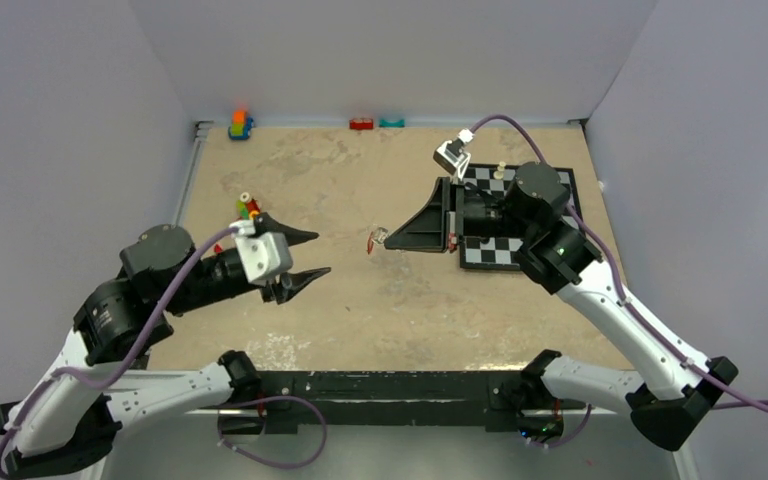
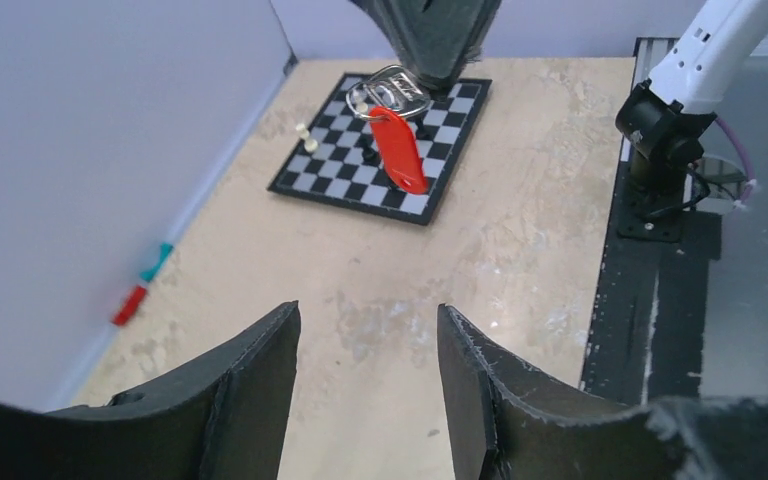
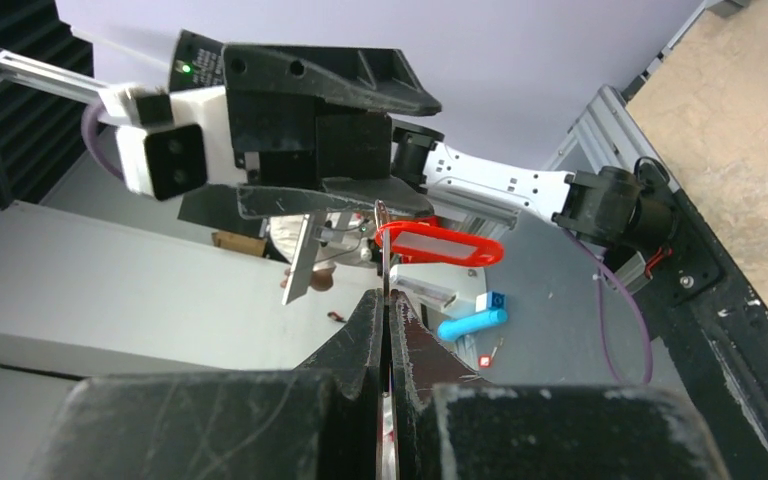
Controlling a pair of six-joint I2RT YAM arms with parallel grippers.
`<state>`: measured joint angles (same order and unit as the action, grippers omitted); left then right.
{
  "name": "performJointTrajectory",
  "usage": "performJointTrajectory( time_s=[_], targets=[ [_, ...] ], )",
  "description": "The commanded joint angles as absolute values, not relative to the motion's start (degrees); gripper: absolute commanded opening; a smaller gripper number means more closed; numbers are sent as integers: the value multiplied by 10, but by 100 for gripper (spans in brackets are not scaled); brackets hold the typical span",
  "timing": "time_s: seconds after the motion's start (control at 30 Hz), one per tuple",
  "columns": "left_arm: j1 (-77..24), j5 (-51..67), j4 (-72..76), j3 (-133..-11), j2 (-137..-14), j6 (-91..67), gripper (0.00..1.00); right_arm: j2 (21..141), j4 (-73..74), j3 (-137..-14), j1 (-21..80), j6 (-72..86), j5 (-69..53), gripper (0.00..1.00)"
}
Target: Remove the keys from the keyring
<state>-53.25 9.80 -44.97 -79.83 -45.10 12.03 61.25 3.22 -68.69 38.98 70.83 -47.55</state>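
Keys (image 2: pixel 398 150) are not yet freed from the keyring (image 2: pixel 390 90); the step in hand is judged to be the approach for a two-armed pull. Nearest, the left pincer (image 1: pixel 320 253) is held apart and empty above the desk (image 1: pixel 360 320). At its 3 o'clock the bunch is hung in the air, mid-desk. Just past it, again at 3 o'clock, the right pincer (image 1: pixel 390 238) is clamped on the keyring. Next, a key is to be nipped by the left pincer without the ring being jarred loose.
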Motion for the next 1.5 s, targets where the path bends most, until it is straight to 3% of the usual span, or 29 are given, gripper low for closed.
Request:
performJointTrajectory(
  time_s=[0.0,0.27,0.77,1.23,1.47],
  targets=[
    [-533,156,-284,-718,-396,275,57,612,24,-711,389,731,-479,0],
    [-534,272,-227,-645,-372,501,49,621,22,-710,390,753,-483,0],
    [-539,237,-174,-631,-399,680,38,621,36,-695,390,775,-497,0],
    [-539,253,-173,-633,-417,637,36,628,48,-700,390,759,-497,0],
    [-539,175,-162,-668,-396,334,37,632,198,-766,391,623,-433,0]
  ],
)
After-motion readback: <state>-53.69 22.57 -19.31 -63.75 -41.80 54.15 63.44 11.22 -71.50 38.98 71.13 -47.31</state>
